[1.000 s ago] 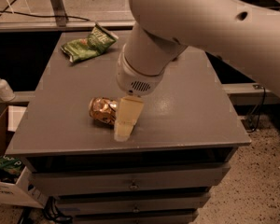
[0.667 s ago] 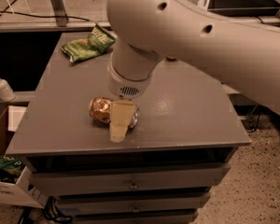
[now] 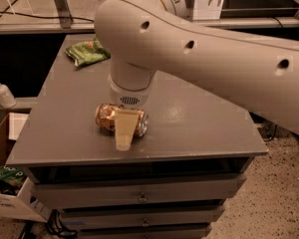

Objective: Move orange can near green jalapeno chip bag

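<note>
The orange can (image 3: 105, 117) lies on its side near the front edge of the grey table (image 3: 199, 118), shiny orange-gold with a silver end facing right. My gripper (image 3: 123, 131) hangs from the big white arm (image 3: 199, 49) and is down over the can's middle, hiding part of it. The green jalapeno chip bag (image 3: 87, 52) lies wrinkled at the table's far left corner, well apart from the can and partly behind the arm.
The table top sits on a cabinet with drawers (image 3: 139, 198). A white pump bottle (image 3: 1, 91) stands on a ledge to the left. An open cardboard box (image 3: 5, 153) with clutter sits on the floor at lower left.
The arm has swung left and come lower. The gripper moved from the can's right end to over its middle. The can and the bag have stayed in place.
</note>
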Tool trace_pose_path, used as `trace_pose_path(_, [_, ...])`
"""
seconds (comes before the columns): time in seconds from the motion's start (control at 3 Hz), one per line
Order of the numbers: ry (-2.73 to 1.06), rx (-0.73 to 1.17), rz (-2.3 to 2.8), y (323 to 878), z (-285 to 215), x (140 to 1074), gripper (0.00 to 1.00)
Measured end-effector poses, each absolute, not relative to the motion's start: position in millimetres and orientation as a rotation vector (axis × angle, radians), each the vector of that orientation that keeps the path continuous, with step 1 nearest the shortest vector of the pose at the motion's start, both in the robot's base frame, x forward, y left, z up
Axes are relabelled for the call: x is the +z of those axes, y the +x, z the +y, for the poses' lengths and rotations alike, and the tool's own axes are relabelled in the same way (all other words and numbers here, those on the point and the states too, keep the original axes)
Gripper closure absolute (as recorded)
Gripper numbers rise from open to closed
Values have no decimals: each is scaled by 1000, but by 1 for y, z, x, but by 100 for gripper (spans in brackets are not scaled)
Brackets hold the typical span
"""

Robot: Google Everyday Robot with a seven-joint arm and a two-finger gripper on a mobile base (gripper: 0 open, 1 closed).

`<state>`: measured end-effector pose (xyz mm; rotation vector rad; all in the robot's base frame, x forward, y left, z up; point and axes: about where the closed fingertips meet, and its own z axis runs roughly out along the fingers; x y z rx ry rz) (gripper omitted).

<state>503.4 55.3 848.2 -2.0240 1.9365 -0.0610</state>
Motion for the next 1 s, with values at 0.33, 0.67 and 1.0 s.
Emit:
trace_pose_path(0.33, [-2001, -85, 1976, 506, 54, 842, 0])
trace_pose_path(0.67, [-1977, -95, 2014, 507, 55, 837, 16])
trace_pose_path(1.0, [-1960, -99, 2036, 506, 52, 833, 38])
